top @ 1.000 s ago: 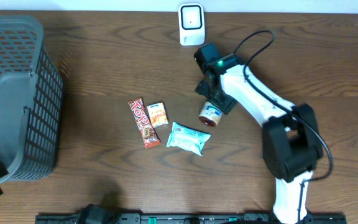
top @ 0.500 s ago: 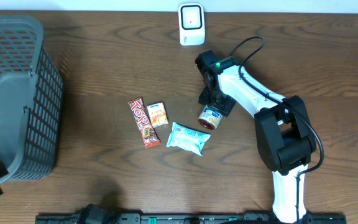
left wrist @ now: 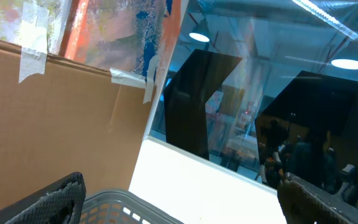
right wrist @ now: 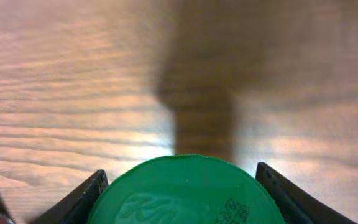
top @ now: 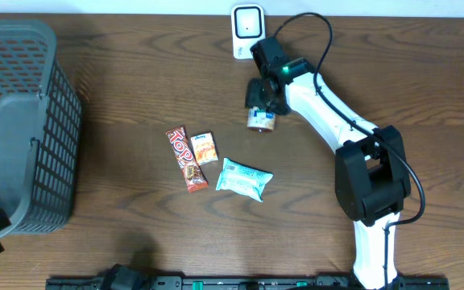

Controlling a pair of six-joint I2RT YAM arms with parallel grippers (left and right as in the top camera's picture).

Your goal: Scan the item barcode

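Observation:
A small jar (top: pixel 260 122) with a green lid (right wrist: pixel 185 193) and an orange and white label is held in my right gripper (top: pixel 263 103), just below the white scanner (top: pixel 248 31) at the table's far edge. In the right wrist view the right gripper (right wrist: pixel 180 178) is shut on the jar, with both black fingers (right wrist: pixel 86 198) against the lid's sides and a dark printed code on the lid. My left gripper (left wrist: pixel 180 186) is open with nothing between its fingers and points up over the basket's rim (left wrist: pixel 114 202).
A red chocolate bar (top: pixel 186 159), a small orange packet (top: pixel 205 148) and a light blue packet (top: pixel 244 178) lie mid-table. A large grey basket (top: pixel 22 121) stands at the left. The right arm's cable (top: pixel 316 32) loops near the scanner.
My right gripper closed on the jar and carried it up and to the left, from beside the packets to just below the scanner. The left arm stays still.

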